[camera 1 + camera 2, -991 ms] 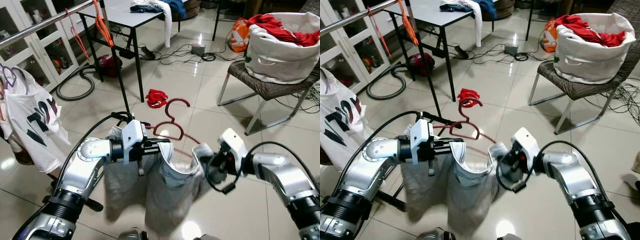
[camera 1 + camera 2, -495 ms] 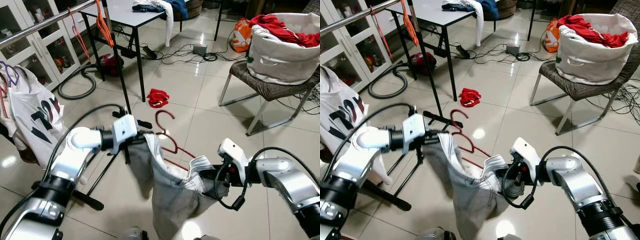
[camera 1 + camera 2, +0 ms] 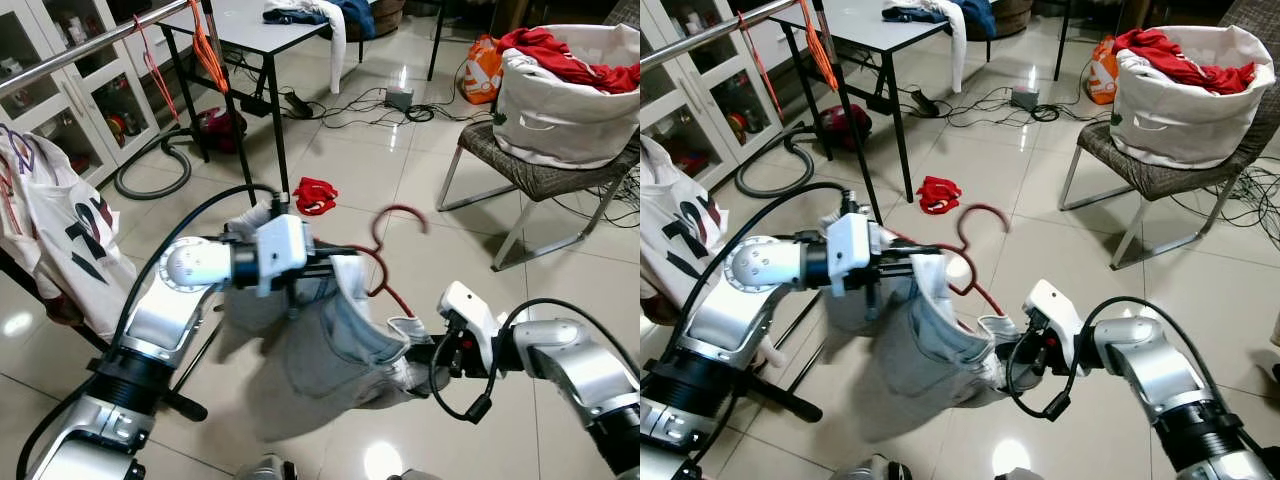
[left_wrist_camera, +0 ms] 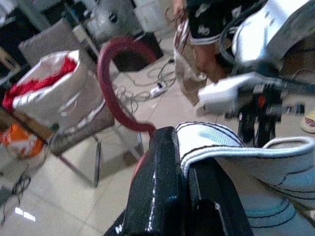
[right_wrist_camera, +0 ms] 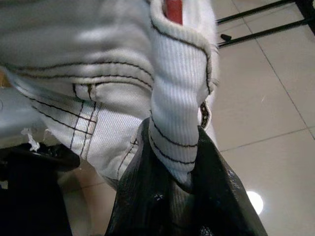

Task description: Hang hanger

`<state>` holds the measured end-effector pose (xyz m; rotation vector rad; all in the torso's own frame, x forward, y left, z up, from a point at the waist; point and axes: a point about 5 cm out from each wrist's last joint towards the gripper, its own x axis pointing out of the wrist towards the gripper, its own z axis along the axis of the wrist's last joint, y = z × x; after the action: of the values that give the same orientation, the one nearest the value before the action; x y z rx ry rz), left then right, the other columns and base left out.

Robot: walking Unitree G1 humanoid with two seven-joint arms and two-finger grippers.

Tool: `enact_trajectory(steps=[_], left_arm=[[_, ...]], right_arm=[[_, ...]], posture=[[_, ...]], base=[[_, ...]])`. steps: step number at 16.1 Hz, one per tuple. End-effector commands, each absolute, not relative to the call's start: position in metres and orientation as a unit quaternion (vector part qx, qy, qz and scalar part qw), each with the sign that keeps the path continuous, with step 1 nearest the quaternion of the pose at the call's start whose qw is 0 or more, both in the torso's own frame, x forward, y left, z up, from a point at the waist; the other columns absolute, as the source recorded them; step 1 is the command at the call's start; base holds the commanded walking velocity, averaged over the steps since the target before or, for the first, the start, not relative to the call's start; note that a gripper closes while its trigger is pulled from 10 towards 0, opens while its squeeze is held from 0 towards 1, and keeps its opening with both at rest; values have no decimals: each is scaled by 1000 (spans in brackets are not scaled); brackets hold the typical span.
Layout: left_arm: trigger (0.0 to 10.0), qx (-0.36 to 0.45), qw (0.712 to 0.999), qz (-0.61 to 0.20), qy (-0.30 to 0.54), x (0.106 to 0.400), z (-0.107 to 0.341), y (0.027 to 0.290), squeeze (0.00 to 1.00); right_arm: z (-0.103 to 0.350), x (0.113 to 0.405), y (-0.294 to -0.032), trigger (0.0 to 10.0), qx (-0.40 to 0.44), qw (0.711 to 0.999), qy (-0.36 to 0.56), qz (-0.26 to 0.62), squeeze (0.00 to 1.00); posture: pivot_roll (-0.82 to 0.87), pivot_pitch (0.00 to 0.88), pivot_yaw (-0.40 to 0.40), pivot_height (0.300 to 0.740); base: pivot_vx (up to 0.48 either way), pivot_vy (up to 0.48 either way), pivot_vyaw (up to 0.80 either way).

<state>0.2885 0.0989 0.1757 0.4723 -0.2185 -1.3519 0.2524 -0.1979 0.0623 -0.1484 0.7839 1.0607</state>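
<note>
A dark red hanger [image 3: 392,222] carries grey trousers [image 3: 320,345] with a white ribbed waistband, held low over the tiled floor. My left gripper [image 3: 338,266] is shut on the waistband's left end and the hanger under it; in the left wrist view the ribbed edge [image 4: 216,142] lies pinched between the black fingers [image 4: 157,196], with the hook [image 4: 110,83] curling beyond. My right gripper [image 3: 424,352] is shut on the waistband's right end; the right wrist view has the ribbed band [image 5: 172,98] clamped, with a bit of red hanger [image 5: 173,10] above. The hook points up and right.
A steel rail [image 3: 90,45] crosses the upper left with orange hangers [image 3: 207,52] and a white T-shirt [image 3: 60,225] on it. The rack's black post and feet stand just left. A red cloth [image 3: 314,195] lies ahead. A chair with a laundry basket [image 3: 560,100] stands right.
My left gripper has swung right and a little up with the waistband, so the hanger's hook now stands higher and further right. The garment has bunched between the grippers. The right gripper has barely moved.
</note>
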Motion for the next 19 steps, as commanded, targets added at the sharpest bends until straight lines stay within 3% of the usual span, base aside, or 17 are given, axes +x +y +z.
enact_trajectory(steps=[1,5,7,10,16,19], left_arm=[[0,222,734,-624,-148,287,199,91,0],[0,272,769,-573,-75,305,173,125,0],[0,269,783,-559,-42,307,158,135,0],[0,262,790,-553,-20,307,141,139,0],[0,261,791,-553,-33,309,136,133,0],[0,265,795,-544,-31,312,133,136,0]], right_arm=[[62,255,-194,10000,-91,783,363,497,0],[62,243,-188,10000,-84,766,362,524,0],[76,244,-185,10000,-52,773,335,535,0],[90,245,-186,10000,-20,780,322,537,0],[66,231,-184,10000,21,760,389,520,0],[65,232,-183,10000,40,764,397,507,0]], posture=[[-116,0,63,740],[-109,0,64,740],[-109,0,63,740],[-121,2,59,740],[-127,5,55,740],[-120,7,51,740]], base=[[0,0,0],[0,0,0],[0,0,0],[0,0,0],[0,0,0],[0,0,0]])
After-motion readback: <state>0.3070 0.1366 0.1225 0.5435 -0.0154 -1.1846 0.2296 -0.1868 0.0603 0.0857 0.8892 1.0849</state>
